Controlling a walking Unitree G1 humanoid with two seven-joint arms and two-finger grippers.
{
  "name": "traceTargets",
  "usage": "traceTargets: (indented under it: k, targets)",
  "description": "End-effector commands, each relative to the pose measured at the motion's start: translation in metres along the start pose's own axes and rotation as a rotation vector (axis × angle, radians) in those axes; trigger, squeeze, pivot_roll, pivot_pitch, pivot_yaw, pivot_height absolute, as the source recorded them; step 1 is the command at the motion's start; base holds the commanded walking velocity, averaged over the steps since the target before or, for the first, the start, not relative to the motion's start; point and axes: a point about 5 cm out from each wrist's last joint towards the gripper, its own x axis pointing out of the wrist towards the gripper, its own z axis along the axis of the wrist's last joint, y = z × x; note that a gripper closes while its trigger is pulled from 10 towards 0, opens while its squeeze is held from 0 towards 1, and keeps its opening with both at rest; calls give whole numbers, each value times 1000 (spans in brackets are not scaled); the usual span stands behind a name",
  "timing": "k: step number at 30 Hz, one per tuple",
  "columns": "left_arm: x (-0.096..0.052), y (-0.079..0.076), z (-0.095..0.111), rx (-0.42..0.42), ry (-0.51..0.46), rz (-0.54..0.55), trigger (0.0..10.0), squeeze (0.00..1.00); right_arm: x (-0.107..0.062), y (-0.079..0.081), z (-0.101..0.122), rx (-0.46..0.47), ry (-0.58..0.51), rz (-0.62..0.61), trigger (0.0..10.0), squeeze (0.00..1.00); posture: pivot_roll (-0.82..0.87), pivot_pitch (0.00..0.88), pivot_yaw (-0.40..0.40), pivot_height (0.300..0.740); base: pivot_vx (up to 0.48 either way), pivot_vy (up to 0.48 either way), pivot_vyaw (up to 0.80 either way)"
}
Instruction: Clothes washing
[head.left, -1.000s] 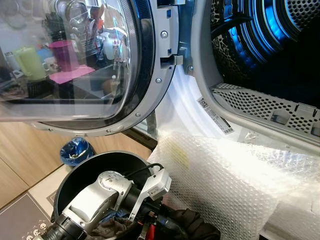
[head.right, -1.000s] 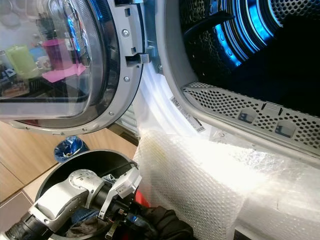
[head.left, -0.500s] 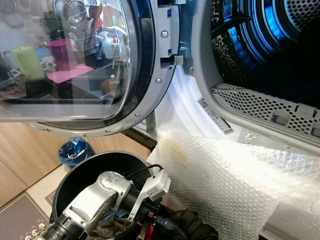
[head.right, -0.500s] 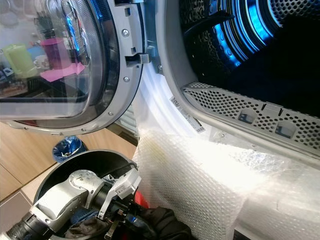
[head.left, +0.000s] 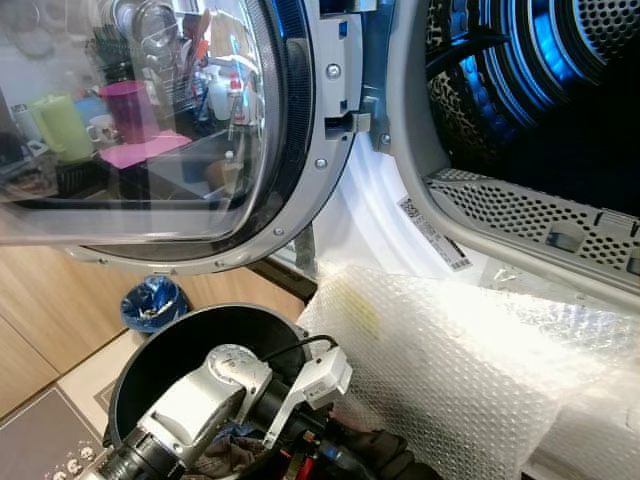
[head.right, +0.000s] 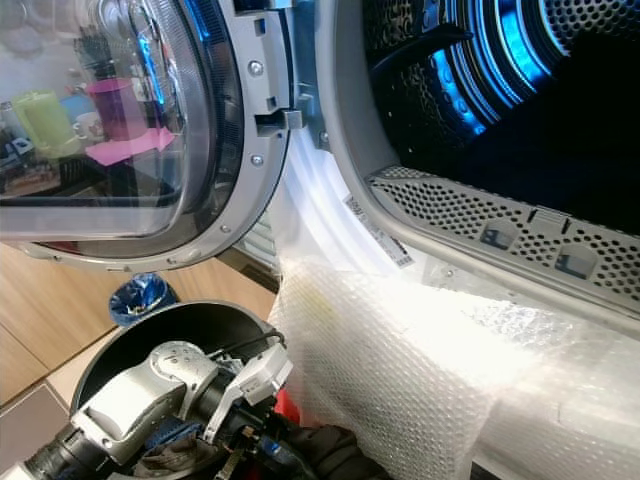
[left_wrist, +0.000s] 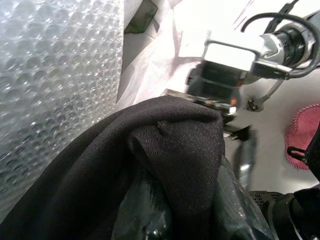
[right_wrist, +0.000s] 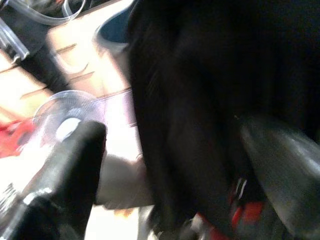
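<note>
The washing machine drum (head.left: 540, 90) stands open, lit blue inside, with its glass door (head.left: 150, 130) swung out to the left. Below it sits a round black basket (head.left: 170, 340) holding clothes. My left arm reaches over the basket, and my left gripper (left_wrist: 185, 210) is shut on a black garment (left_wrist: 165, 150) that drapes over its fingers. The same garment (head.left: 375, 455) shows at the bottom edge of the left eye view. My right gripper (right_wrist: 170, 150) is open, its fingers wide apart with the black cloth hanging between them.
Bubble wrap (head.left: 450, 370) covers the machine's front below the opening, right beside the basket. A small bin with a blue bag (head.left: 152, 303) stands on the floor by wooden cabinets (head.left: 40, 300). Something red (head.right: 285, 405) lies in the basket.
My left arm has edged slightly to the right with the garment in it. The whole view has shifted a little.
</note>
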Motion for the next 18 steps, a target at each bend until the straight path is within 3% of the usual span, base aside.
traceTargets:
  k: [1,10,15,18]
  targets:
    - [1,0,5,31,11,-18,0,0,3,-3,-3,11,14,-60,10000,0,-18,21,90,740,0,0,0]
    - [4,4,10,43,-4,-18,0,0,15,7,1,66,-12,-49,10000,0,-25,24,98,740,0,0,0]
    - [12,7,17,64,-25,-25,0,0,24,24,2,126,-7,57,10000,0,-34,19,104,740,0,0,0]
    - [14,8,19,69,-30,-30,0,0,30,22,-2,117,13,34,10000,0,-38,17,106,740,0,0,0]
